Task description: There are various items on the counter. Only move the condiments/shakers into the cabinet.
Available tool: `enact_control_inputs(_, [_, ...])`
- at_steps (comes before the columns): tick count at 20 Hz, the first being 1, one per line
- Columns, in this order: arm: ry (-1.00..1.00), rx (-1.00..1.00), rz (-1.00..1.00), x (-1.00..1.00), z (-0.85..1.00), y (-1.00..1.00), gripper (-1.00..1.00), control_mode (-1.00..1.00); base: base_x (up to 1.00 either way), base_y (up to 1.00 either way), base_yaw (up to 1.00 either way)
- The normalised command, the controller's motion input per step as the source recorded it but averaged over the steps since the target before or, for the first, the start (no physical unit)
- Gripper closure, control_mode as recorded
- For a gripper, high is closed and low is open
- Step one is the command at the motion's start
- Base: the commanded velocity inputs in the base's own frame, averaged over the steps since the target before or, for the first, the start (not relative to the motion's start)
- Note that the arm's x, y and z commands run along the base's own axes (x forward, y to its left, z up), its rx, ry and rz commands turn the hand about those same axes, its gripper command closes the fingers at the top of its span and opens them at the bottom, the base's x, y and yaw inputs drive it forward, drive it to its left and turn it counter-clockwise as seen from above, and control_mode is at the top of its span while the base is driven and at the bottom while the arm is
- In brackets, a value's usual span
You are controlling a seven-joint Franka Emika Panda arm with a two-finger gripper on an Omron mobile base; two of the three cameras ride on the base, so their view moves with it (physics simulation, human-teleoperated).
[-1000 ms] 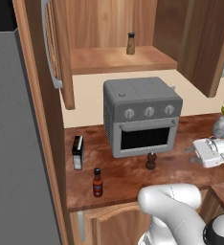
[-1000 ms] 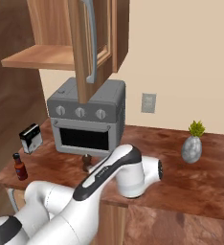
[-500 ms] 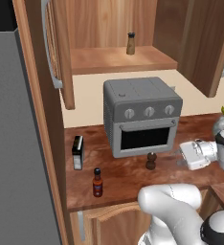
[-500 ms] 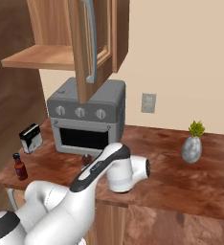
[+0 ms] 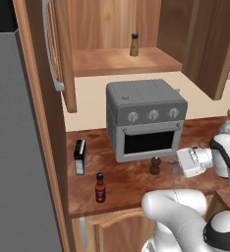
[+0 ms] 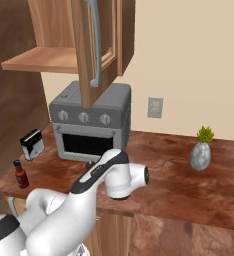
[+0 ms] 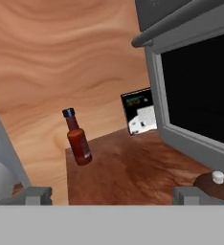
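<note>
The tan shaker (image 5: 134, 44) stands on the shelf of the open cabinet (image 5: 112, 63). On the counter (image 5: 131, 183), the dark pepper mill (image 5: 155, 165) stands just before the toaster oven. The red sauce bottle (image 5: 100, 188) stands near the front left edge, also seen as the sauce bottle (image 6: 20, 174). My gripper (image 5: 177, 164) hovers low, just right of the mill, open and empty. In the hand view the gripper (image 7: 113, 196) faces the sauce bottle (image 7: 78, 139), and the mill's top (image 7: 214, 183) sits beside the right fingertip (image 7: 190, 194), outside the gap.
A grey toaster oven (image 5: 144, 118) fills the counter's back middle. A black-and-white box (image 5: 79, 156) leans at the left, by the tall wooden side panel. A small potted plant in a grey vase (image 6: 200, 155) stands at the right. Cabinet doors (image 5: 58, 54) hang open overhead.
My hand has slid left along the counter, closing in on the pepper mill from the right. The jaws stay wide open. Nothing on the counter or shelf has moved.
</note>
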Motion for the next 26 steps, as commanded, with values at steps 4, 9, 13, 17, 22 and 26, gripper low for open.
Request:
enact_control_inputs(4, [0.00, 0.00, 0.00, 0.12, -0.15, 0.01, -1.00, -1.00, 0.00, 0.00, 0.00])
enact_control_inputs(9, [0.00, 0.00, 0.00, 0.17, -0.09, 0.00, -1.00, -1.00, 0.00, 0.00, 0.00])
enact_control_inputs(13, [0.00, 0.00, 0.00, 0.17, -0.05, 0.00, -1.00, -1.00, 0.00, 0.00, 0.00])
enact_control_inputs(17, [0.00, 0.00, 0.00, 0.13, -0.04, 0.00, -1.00, -1.00, 0.00, 0.00, 0.00])
enact_control_inputs(22, [0.00, 0.00, 0.00, 0.14, -0.07, 0.00, -1.00, -1.00, 0.00, 0.00, 0.00])
enact_control_inputs(26, [0.00, 0.00, 0.00, 0.08, -0.10, 0.00, -1.00, -1.00, 0.00, 0.00, 0.00])
